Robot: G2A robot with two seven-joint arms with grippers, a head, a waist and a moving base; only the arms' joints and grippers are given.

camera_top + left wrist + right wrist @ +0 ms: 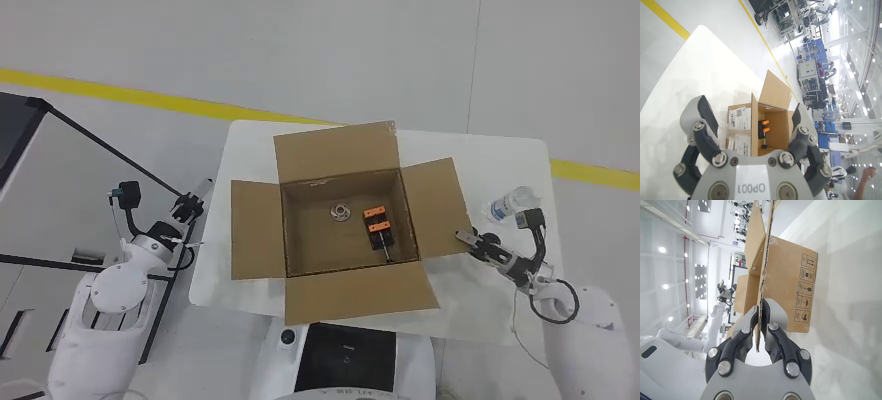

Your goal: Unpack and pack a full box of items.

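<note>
1. White worktop (500, 160) in a bright factory hall carries an open cardboard box (335, 150), with all four flaps spread outward.
2. Inside the box lie an orange-and-black clamp (379, 228) and, just beside it, a small metal ring (340, 212). A clear bottle (508, 206) sits on the worktop outside, near the right-hand flap (440, 200).
3. Right gripper (761, 308) has its jaws clamped on that flap's edge, seemingly turning the box by it.
4. Left gripper (750, 110) hangs beyond the worktop's opposite side, well apart from the box and pointed towards it. Its jaws are wide apart and hold nothing.
5. Unpacking looks part-done, with two items left inside.
6. The next move likely calls for the right gripper to open and let go of the flap.
</note>
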